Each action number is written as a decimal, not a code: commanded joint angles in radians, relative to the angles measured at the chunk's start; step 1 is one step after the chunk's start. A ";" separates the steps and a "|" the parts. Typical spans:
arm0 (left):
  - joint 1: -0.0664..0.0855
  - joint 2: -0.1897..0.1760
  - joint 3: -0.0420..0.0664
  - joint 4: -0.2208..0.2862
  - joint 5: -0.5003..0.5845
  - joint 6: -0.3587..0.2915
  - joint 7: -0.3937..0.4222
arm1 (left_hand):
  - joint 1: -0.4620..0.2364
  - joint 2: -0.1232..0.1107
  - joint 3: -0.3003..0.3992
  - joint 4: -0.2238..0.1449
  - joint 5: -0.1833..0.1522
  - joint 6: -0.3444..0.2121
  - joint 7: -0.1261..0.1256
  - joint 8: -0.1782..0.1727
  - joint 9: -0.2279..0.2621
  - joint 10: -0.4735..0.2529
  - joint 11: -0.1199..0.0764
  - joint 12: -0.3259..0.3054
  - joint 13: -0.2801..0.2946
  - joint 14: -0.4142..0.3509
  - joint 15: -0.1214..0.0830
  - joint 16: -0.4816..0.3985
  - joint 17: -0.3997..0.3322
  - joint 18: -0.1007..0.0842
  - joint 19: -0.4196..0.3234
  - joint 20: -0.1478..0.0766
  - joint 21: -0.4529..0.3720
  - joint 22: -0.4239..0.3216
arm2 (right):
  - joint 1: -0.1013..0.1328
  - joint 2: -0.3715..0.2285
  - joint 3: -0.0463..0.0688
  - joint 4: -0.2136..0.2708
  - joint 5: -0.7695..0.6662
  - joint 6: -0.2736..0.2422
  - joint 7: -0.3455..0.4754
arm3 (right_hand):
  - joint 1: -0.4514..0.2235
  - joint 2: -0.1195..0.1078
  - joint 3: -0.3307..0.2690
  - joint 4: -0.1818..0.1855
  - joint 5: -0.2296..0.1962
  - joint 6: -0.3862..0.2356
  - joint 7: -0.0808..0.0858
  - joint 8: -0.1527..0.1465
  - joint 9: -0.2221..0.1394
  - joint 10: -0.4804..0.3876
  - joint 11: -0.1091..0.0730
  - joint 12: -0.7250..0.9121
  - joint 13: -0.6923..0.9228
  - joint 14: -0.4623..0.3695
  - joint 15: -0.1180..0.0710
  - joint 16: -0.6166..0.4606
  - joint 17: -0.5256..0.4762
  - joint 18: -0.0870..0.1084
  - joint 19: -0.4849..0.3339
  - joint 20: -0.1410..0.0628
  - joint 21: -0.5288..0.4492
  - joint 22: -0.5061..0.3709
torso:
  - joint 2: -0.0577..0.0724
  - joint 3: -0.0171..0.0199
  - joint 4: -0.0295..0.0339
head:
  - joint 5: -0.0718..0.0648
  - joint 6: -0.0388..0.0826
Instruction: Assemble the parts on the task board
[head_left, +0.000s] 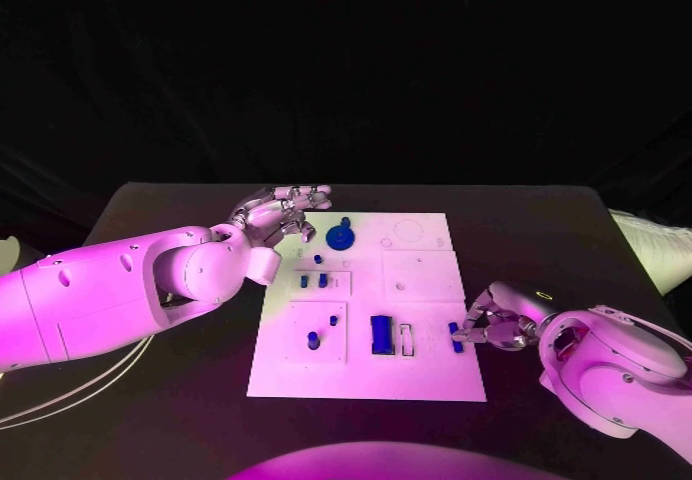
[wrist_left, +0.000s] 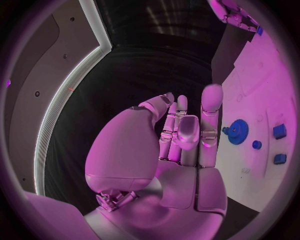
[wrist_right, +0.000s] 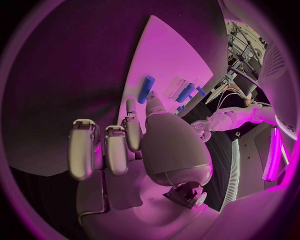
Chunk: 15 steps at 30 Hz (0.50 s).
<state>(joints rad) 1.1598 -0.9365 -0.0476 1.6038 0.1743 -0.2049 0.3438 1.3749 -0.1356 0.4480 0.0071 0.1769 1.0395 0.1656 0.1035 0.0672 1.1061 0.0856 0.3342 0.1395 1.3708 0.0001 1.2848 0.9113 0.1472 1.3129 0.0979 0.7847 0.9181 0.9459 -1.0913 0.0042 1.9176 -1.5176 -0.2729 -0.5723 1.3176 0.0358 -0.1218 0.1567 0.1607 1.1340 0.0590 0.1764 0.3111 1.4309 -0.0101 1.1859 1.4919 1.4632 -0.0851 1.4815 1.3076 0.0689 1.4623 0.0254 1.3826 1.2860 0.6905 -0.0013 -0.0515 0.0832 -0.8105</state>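
The black tabletop (head_left: 173, 200) carries the white task board (head_left: 418, 375) in its middle. Small blue parts sit on the board: a round toothed gear (head_left: 340, 237) near the far edge, little pegs (head_left: 313, 282) toward the left side, and a bigger blue block (head_left: 381, 334) nearer the front edge.

The left robot hand (head_left: 277, 215) hangs over the board's far left corner, just beside the gear. Its fingers (wrist_left: 211, 107) are straight, close together, and hold nothing.

The right robot hand (head_left: 485, 325) is at the board's right edge. It reaches for a small blue bar (head_left: 456, 336). The bar is long and thin, and its long side runs from front to back.
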 joint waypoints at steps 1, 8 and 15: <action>0.000 0.001 0.001 0.001 -0.006 0.020 0.006 | -0.002 0.011 0.000 -0.006 0.004 -0.006 0.000 0.005 0.001 -0.006 0.001 0.003 0.002 -0.006 0.002 -0.003 -0.001 0.013 -0.003 0.004 -0.005 -0.001 | -0.003 0.008 0.000 -0.004 -0.049 0.045 0.007 | 0.043 0.004 0.011 -0.018 0.006 0.011 0.000 -0.004 0.001 -0.003 -0.009 -0.007 -0.209 0.077 0.000 -0.007 0.112 -0.004 -0.004 -0.002 -0.007 0.000 | 0.000 0.0000 -0.0010 | 0.003 -0.002; 0.000 0.001 0.001 0.002 -0.006 0.021 0.005 | -0.002 0.011 0.000 -0.006 0.004 -0.006 0.000 0.005 0.001 -0.006 0.001 0.003 0.002 -0.006 0.002 -0.003 -0.001 0.013 -0.003 0.004 -0.005 -0.001 | -0.013 0.033 -0.001 -0.011 -0.080 0.061 0.006 | 0.070 0.002 0.028 -0.036 -0.014 0.014 -0.002 -0.008 0.000 -0.003 -0.011 -0.009 -0.209 0.078 -0.001 -0.007 0.114 -0.004 -0.003 -0.005 -0.007 0.000 | 0.000 -0.0001 -0.0009 | 0.004 -0.003; 0.000 0.001 0.001 0.003 -0.006 0.021 0.005 | -0.002 0.011 0.000 -0.006 0.004 -0.006 0.000 0.005 0.001 -0.006 0.001 0.003 0.002 -0.006 0.002 -0.003 -0.001 0.013 -0.003 0.004 -0.005 -0.001 | -0.023 0.055 -0.001 -0.025 -0.137 0.100 0.002 | 0.099 0.001 0.051 -0.055 -0.011 0.015 -0.003 -0.014 -0.003 -0.005 -0.012 -0.014 -0.211 0.078 -0.003 -0.008 0.113 -0.004 -0.003 -0.007 -0.008 0.000 | 0.000 -0.0007 0.0004 | 0.007 -0.003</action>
<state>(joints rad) 1.1597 -0.9366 -0.0476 1.6042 0.1734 -0.2037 0.3434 1.3749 -0.1356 0.4479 0.0071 0.1769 1.0395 0.1656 0.1035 0.0672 1.1061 0.0857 0.3342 0.1402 1.3708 0.0001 1.2848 0.9115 0.1472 1.3129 0.0979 0.7847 0.9181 0.9315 -1.0394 0.0100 1.9011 -1.5955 -0.2390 -0.5673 1.3762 0.0036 -0.0718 0.1068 0.1483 1.1477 0.0570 0.1677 0.3132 1.4258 -0.0126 1.1769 1.4976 1.4630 -0.0819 1.4776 1.3075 0.0688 1.4623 0.0254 1.3787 1.2861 0.6904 -0.0013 -0.0518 0.0893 -0.8129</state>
